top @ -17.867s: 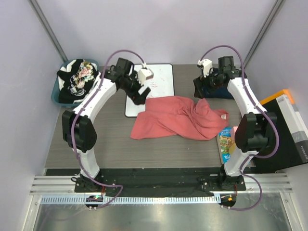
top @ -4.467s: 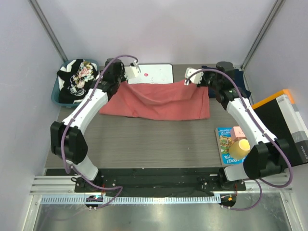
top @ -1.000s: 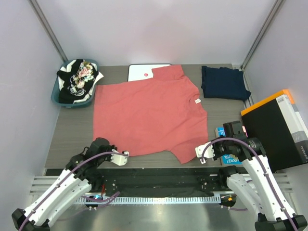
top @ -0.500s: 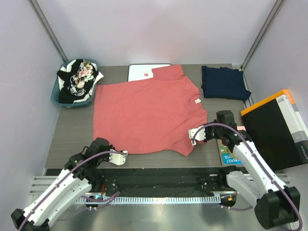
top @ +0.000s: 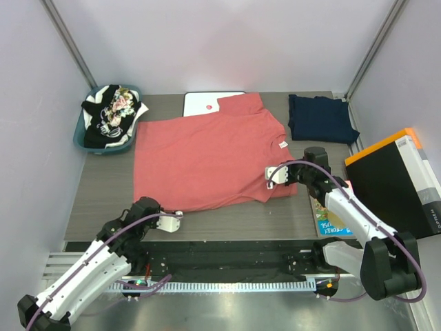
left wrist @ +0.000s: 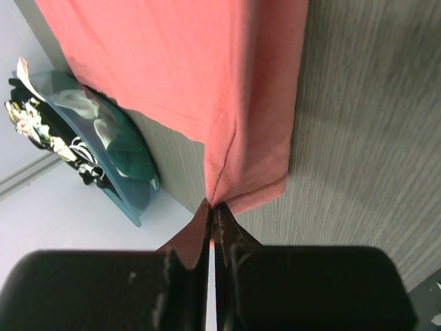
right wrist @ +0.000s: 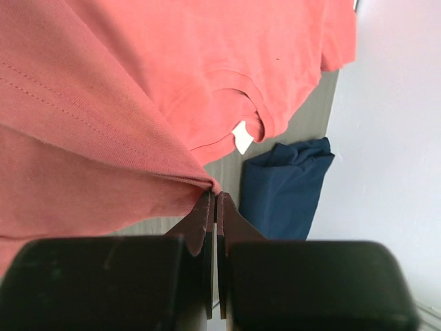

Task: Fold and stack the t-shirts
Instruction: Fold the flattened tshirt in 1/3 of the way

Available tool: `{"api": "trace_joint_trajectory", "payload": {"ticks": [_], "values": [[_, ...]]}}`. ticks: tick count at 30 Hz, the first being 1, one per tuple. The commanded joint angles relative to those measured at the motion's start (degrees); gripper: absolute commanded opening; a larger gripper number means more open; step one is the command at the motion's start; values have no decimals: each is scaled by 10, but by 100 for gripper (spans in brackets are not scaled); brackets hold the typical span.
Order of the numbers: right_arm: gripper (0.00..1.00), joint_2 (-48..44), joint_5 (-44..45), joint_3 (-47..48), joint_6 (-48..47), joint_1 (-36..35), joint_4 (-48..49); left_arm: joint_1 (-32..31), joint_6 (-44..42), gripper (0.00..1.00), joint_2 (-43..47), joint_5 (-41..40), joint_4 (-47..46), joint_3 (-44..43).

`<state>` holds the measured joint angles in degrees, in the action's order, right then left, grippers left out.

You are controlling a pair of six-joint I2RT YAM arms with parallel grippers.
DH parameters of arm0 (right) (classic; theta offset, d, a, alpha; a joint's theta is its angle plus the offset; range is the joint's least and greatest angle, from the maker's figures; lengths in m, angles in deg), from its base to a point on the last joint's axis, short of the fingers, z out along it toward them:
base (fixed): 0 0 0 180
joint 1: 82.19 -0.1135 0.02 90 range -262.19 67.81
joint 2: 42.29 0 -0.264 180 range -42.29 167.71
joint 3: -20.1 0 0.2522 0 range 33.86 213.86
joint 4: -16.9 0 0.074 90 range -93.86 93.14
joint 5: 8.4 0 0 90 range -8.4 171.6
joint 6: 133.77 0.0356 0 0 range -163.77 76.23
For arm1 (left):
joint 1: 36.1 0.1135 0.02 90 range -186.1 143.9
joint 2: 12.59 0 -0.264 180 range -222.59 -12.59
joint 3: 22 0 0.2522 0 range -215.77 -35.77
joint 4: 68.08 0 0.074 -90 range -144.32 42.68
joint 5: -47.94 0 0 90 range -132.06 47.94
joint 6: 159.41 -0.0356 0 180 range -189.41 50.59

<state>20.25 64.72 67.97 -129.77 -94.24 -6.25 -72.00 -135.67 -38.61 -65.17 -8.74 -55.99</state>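
Observation:
A salmon t-shirt [top: 207,155] lies spread flat on the table, its collar toward the right. My left gripper [top: 177,216] is shut on its near-left hem corner [left wrist: 227,186], with the jaws pressed together on a pinch of cloth. My right gripper [top: 275,180] is shut on the near-right edge [right wrist: 138,165], which is lifted and drawn in over the shirt. A folded dark navy t-shirt [top: 321,118] rests at the back right and shows in the right wrist view [right wrist: 289,186]. More t-shirts, black and floral [top: 114,110], are piled in a teal basket [top: 83,141].
A white board with a black rim [top: 203,105] pokes out from under the salmon shirt at the back. A black and orange box [top: 400,183] stands at the right edge. A blue book [top: 325,219] lies near my right arm.
My right gripper has carried the shirt's near-right corner away from the table's front edge and inward, folding that edge over. My left gripper has moved down and toward the front edge.

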Motion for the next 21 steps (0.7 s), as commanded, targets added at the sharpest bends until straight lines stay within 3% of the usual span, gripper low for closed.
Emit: {"api": "trace_joint_trajectory", "payload": {"ticks": [1, 8, 16, 21], "values": [[1, 14, 18, 3, 21, -2, 84, 1, 8, 0, -11, -51, -63, 18], [1, 39, 16, -2, 29, -2, 140, 16, -14, 0, -46, -70, -150, 38], [1, 79, 16, 3, 41, -2, 203, 86, -39, 0, -142, -59, -274, 29], [1, 110, 13, 6, 47, -2, 245, 130, -43, 0, -220, -36, -298, -4]]}}
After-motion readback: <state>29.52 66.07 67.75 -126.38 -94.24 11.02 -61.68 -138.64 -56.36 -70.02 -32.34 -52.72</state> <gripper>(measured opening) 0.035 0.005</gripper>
